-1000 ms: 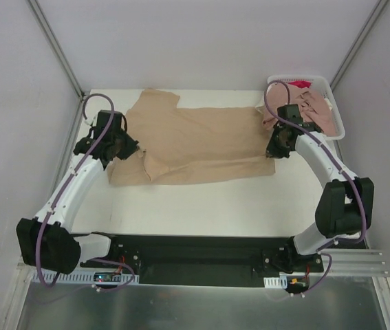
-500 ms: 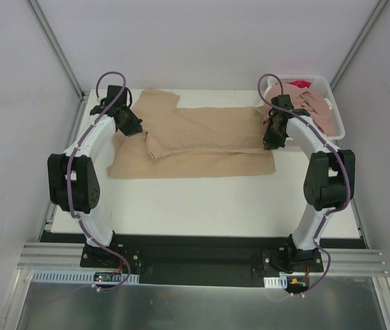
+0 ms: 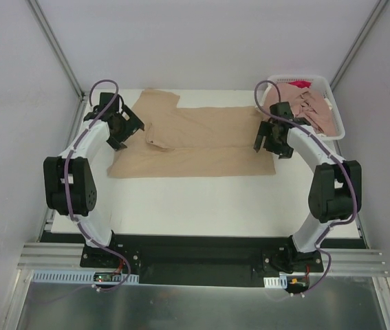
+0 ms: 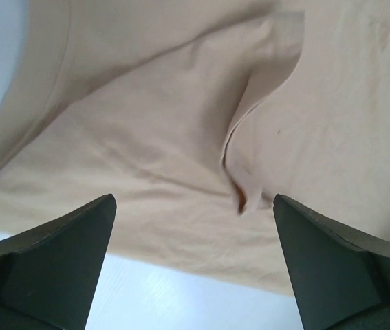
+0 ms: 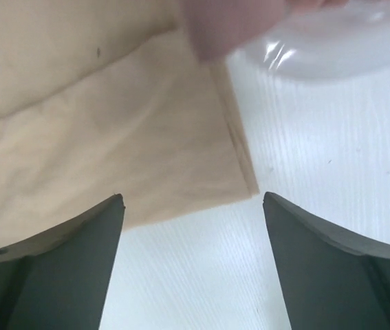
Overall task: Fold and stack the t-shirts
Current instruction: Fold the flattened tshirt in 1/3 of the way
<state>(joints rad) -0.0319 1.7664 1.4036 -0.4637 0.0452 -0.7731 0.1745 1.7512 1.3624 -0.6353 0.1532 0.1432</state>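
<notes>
Tan-beige cotton is spread flat: the plain tan-beige short-sleeved t-shirt (image 3: 195,148) is laid lengthwise across the far half of the white table top (image 3: 201,206), running from 9 to 3 o'clock in the overhead view. A long crease can be seen along its middle.

At the 9 o'clock end, the left gripper (image 3: 127,132) is held just above the cloth with its jaws spread wide and nothing between them. At the 3 o'clock end, the right gripper (image 3: 272,146) is also parted wide and empty, over the hem corner (image 5: 239,172).

Trouble is likely to be caused by the rumpled sleeve flap (image 4: 263,103), which stands up in a ridge. If a fold is made over it, a lump would be trapped. Only one thin layer might be pinched, so the fold could be dragged askew.

At 2 o'clock, dusty pink t-shirts (image 3: 315,110) spill from the white plastic lattice basket (image 3: 339,124). That pink cloth could be snagged by the right arm.
</notes>
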